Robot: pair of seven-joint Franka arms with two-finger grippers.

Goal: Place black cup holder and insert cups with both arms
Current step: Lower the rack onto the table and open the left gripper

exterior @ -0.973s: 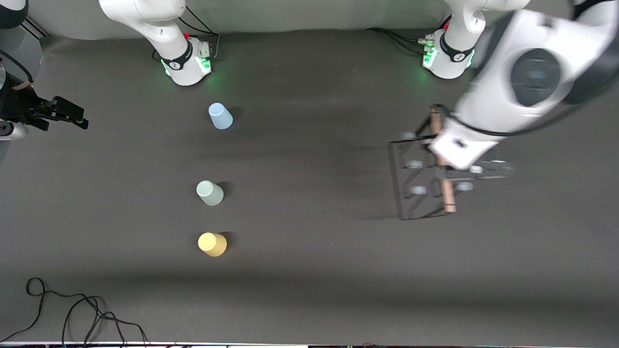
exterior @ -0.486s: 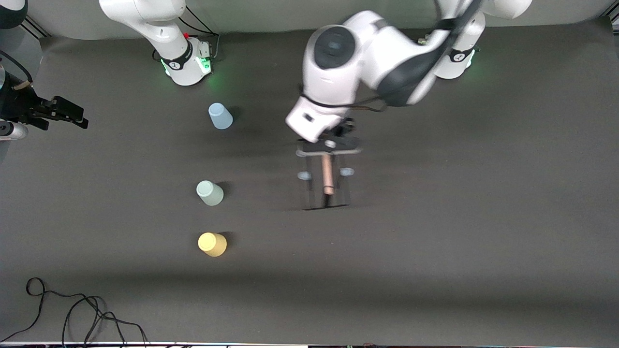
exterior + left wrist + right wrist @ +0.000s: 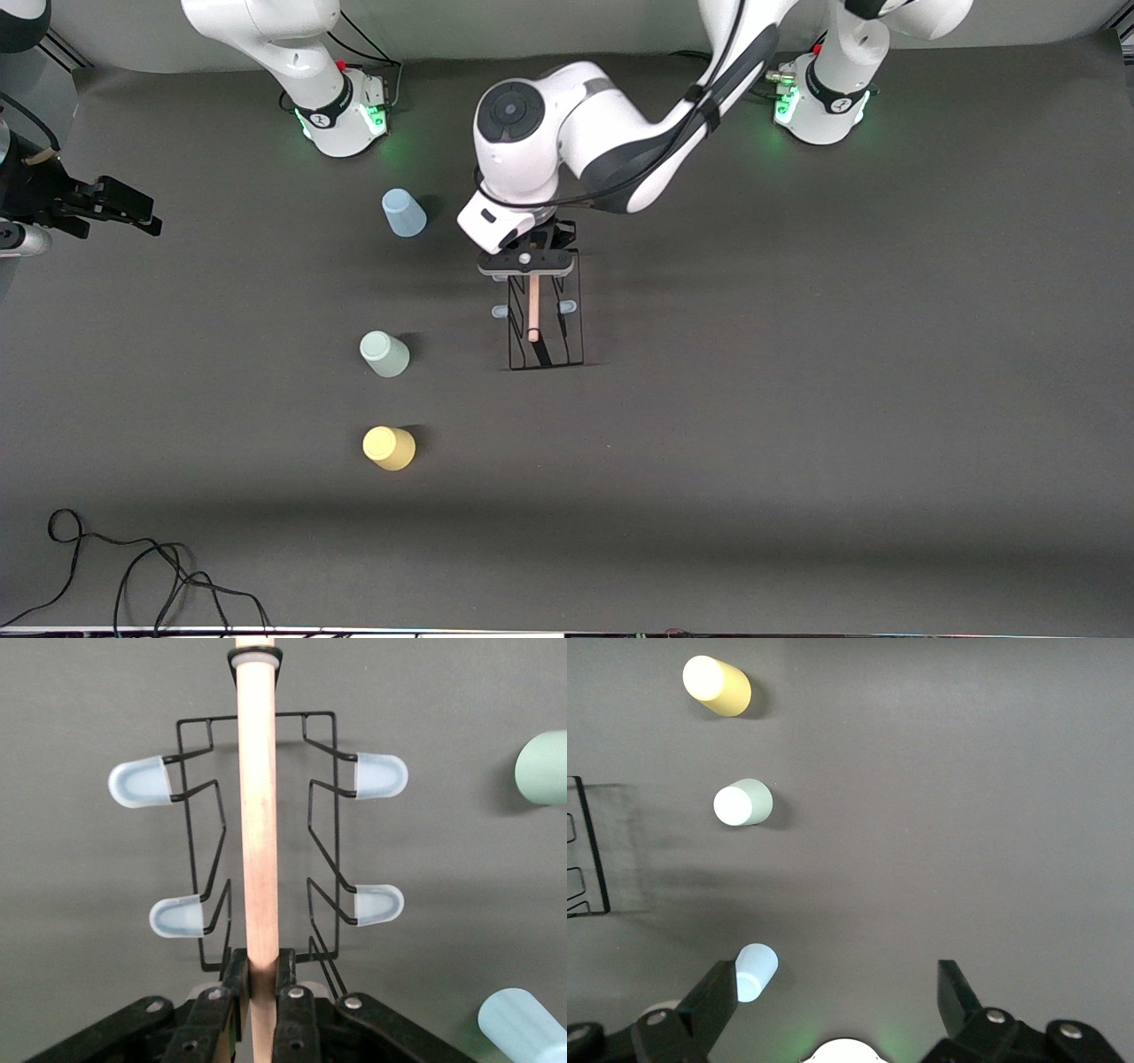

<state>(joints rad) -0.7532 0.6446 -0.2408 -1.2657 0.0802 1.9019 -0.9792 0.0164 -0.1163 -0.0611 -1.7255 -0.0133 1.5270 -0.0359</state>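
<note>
Three small tapering plastic cups stand upside down on the dark table, none yet on a prong, so we judge the cup part of the job wholly undone. Going across the front view from the right arm's end: the right gripper [image 3: 833,1001] hangs with its jaws wide apart and empty over the table near its own base, waiting. Next come the light blue cup [image 3: 404,213], the pale mint green cup [image 3: 384,354] nearer the front camera, and the yellow cup [image 3: 388,447] nearest of the three, all well apart.

Toward the middle is the black wire cup holder [image 3: 545,323] with its light wooden dowel handle [image 3: 257,806] and pale-capped prongs [image 3: 139,781]. Our left gripper [image 3: 526,260] is clamped tight on the dowel's end. We cannot tell whether the rack's base already touches the table. Releasing it and loading three cups remain.
</note>
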